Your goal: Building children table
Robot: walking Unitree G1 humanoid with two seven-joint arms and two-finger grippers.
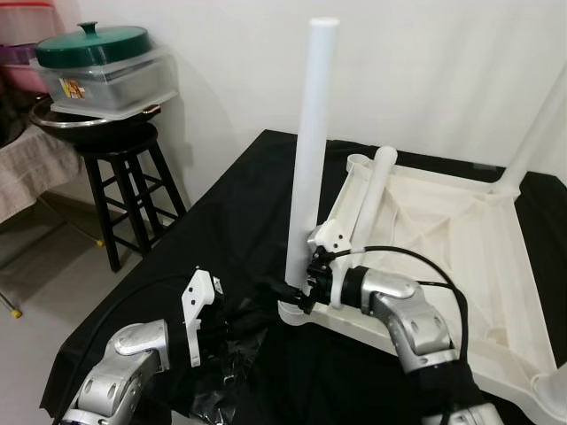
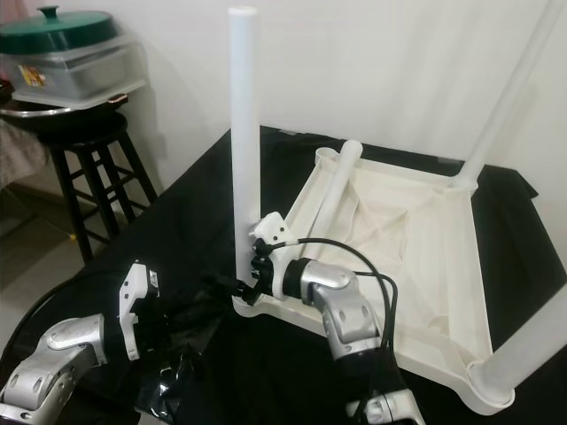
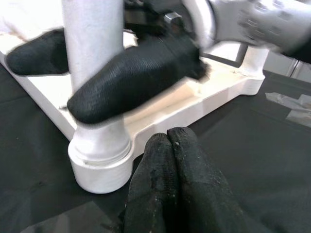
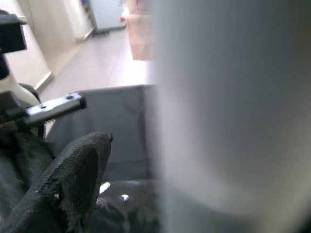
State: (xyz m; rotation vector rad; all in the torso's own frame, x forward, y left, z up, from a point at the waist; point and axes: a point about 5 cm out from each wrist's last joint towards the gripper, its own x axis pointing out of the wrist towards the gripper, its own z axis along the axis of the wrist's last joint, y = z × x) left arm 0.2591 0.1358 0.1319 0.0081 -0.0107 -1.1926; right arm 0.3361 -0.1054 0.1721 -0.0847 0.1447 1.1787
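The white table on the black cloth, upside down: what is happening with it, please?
The robot is building a small white table, which lies upside down on a black cloth. Its right hand is open around the lower part of an upright white leg standing in the near corner socket. The left hand, fingers together, hovers above the cloth just beside that corner. Another loose leg lies across the underside, and other legs already stand at two of the other corners.

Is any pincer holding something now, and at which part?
No, the right pincer is open around the upright white plastic table leg near its bottom, just above the corner socket. The left pincer is shut and holds nothing.
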